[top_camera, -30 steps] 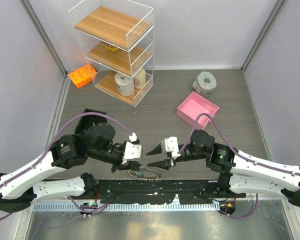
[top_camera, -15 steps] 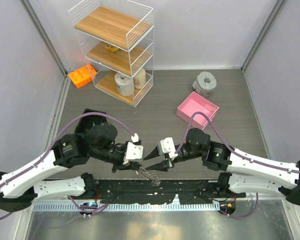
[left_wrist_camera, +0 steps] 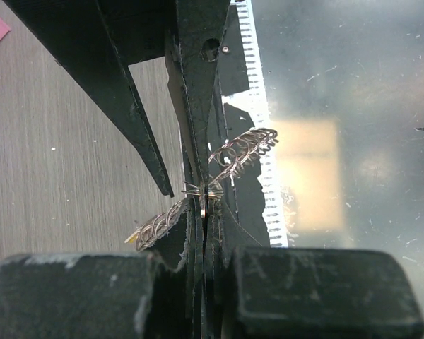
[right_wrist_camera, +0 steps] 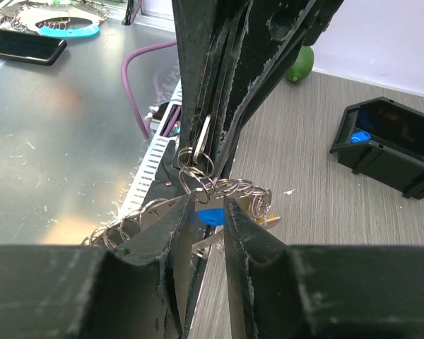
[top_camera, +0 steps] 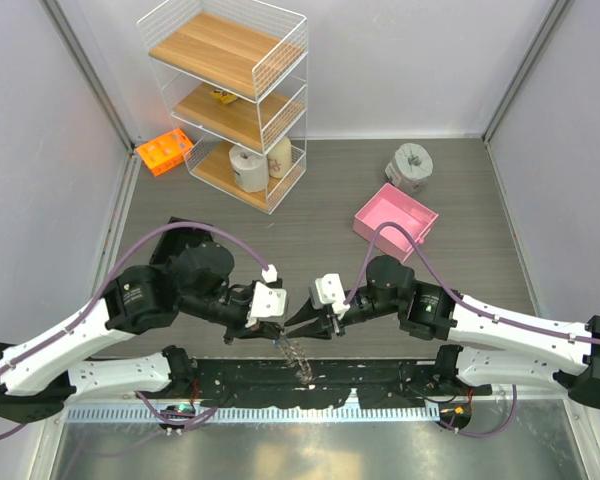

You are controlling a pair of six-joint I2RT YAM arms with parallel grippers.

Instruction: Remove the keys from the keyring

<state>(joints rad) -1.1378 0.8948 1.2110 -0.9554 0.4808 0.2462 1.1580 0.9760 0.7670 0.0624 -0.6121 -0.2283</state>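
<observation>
Left gripper (left_wrist_camera: 203, 209) clamping keyring (left_wrist_camera: 240, 145), right gripper (right_wrist_camera: 208, 205) around blue key (right_wrist_camera: 212, 216)

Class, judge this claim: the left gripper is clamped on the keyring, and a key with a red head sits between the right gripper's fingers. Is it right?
Not quite. The key between the right gripper's fingers has a blue head, not red; the right wrist view shows it. The rest stands: the left gripper is clamped on the keyring.
</observation>
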